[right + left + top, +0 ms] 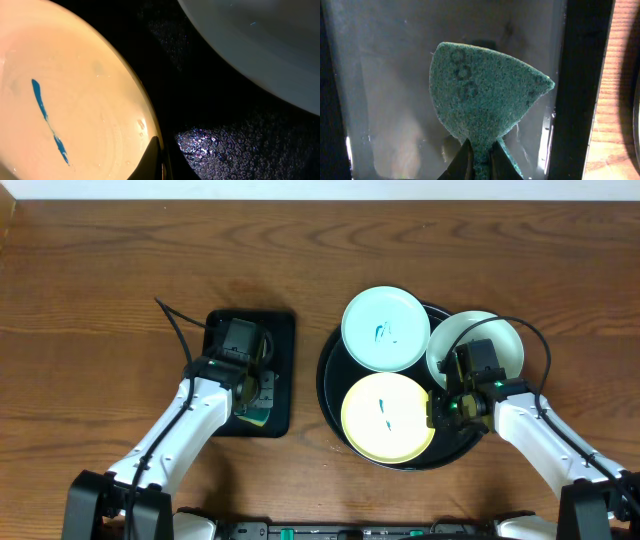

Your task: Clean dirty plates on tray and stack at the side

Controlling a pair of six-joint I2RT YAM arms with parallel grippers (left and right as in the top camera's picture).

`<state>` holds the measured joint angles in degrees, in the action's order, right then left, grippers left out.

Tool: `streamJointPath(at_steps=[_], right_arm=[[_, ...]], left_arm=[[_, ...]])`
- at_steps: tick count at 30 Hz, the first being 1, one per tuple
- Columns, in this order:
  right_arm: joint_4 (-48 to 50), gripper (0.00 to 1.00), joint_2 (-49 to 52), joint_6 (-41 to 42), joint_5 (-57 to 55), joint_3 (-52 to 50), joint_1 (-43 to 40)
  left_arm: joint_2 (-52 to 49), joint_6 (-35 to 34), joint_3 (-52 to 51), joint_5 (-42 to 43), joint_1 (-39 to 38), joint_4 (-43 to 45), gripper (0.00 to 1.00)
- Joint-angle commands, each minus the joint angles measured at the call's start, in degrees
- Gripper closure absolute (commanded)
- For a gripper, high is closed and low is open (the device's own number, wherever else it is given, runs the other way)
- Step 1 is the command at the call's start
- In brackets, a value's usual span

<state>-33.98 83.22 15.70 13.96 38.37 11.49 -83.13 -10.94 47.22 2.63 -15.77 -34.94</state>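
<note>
The round black tray point(330, 385) holds a pale yellow plate point(388, 418) with a blue mark at the front and a mint-white plate point(386, 330) with scribbles at the back. A second mint-white plate point(495, 340) lies over the tray's right rim. My right gripper point(437, 412) is shut on the yellow plate's right rim; in the right wrist view its fingers point(161, 160) pinch the edge of the yellow plate point(75, 100) above the tray point(215, 100). My left gripper point(255, 385) is shut on a green scouring pad point(480, 95), pinched between its fingers point(480, 165).
A smaller rectangular black tray point(285, 330) sits left of the round tray, under my left gripper; its wet floor and right wall point(580, 75) show in the left wrist view. Bare wooden table lies around both trays.
</note>
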Motion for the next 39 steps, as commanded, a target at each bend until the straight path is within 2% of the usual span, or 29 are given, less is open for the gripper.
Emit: streamJointPath(at_steps=[1, 9, 15, 20, 21, 23, 27, 32, 35, 39], right_arm=[[0.2, 0.99, 0.3, 0.1, -0.2, -0.5, 1.0], [0.2, 0.99, 0.3, 0.1, -0.2, -0.5, 1.0], [0.4, 0.99, 0.3, 0.1, -0.2, -0.5, 1.0], [0.3, 0.99, 0.3, 0.1, -0.2, -0.5, 1.0], [0.3, 0.99, 0.3, 0.1, -0.2, -0.5, 1.0], [0.4, 0.99, 0.3, 0.1, -0.2, -0.5, 1.0], [0.4, 0.99, 0.3, 0.1, -0.2, -0.5, 1.0], [0.4, 0.99, 0.3, 0.1, -0.2, -0.5, 1.0], [0.4, 0.99, 0.3, 0.1, -0.2, -0.5, 1.0], [0.4, 0.99, 0.3, 0.1, -0.2, -0.5, 1.0]], left_arm=[[0.8, -0.8, -0.1, -0.1, 0.2, 0.5, 0.93], [8.9, -0.8, 2.1, -0.1, 0.2, 4.3, 0.93], [16.3, -0.9, 2.1, -0.1, 0.7, 13.7, 0.93], [17.7, -5.4, 2.1, 0.9, 3.7, 15.8, 0.93], [17.8, -5.3, 2.0, 4.3, 5.0, 16.0, 0.93], [17.6, -4.2, 2.0, 17.2, 9.5, 16.3, 0.93], [16.9, -3.2, 1.0, 30.9, 17.7, 16.3, 0.93], [13.6, 1.5, -0.4, 49.7, 27.1, 16.3, 0.93], [10.4, 3.0, -0.4, 56.0, 30.3, 16.4, 0.93], [6.8, 3.0, -0.4, 57.4, 31.3, 16.4, 0.92]])
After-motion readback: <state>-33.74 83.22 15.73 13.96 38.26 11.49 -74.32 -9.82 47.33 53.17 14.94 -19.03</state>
